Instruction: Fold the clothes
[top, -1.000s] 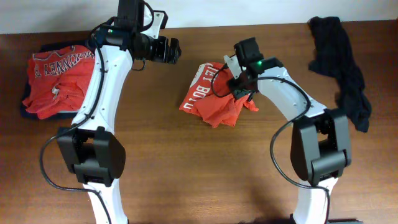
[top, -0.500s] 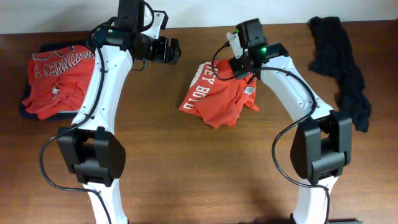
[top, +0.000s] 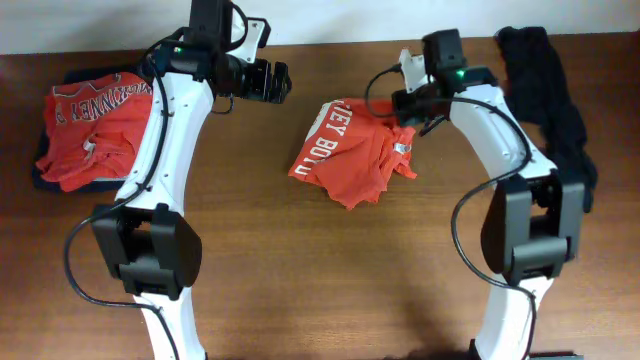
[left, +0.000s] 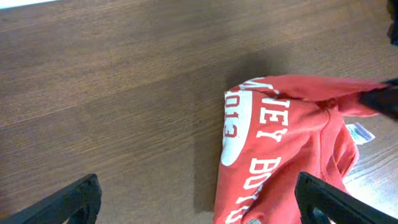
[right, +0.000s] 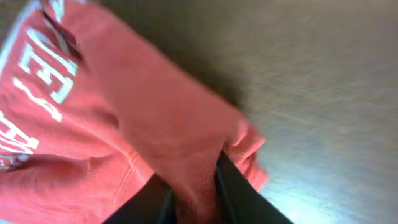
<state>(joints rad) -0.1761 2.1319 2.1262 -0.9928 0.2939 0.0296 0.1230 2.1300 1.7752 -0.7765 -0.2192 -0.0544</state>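
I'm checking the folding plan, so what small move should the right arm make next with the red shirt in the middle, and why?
Probably draw the pinched edge rightward, away from the heap. The right gripper is shut on the red shirt at its upper-right edge, the shirt lies crumpled, and the left gripper hovers open beside it, so spreading it flat likely comes first.

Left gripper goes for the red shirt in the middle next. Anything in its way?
Nothing visible. Only bare table lies between the open left gripper and the red shirt. The right gripper pinches the shirt's edge on the opposite side.
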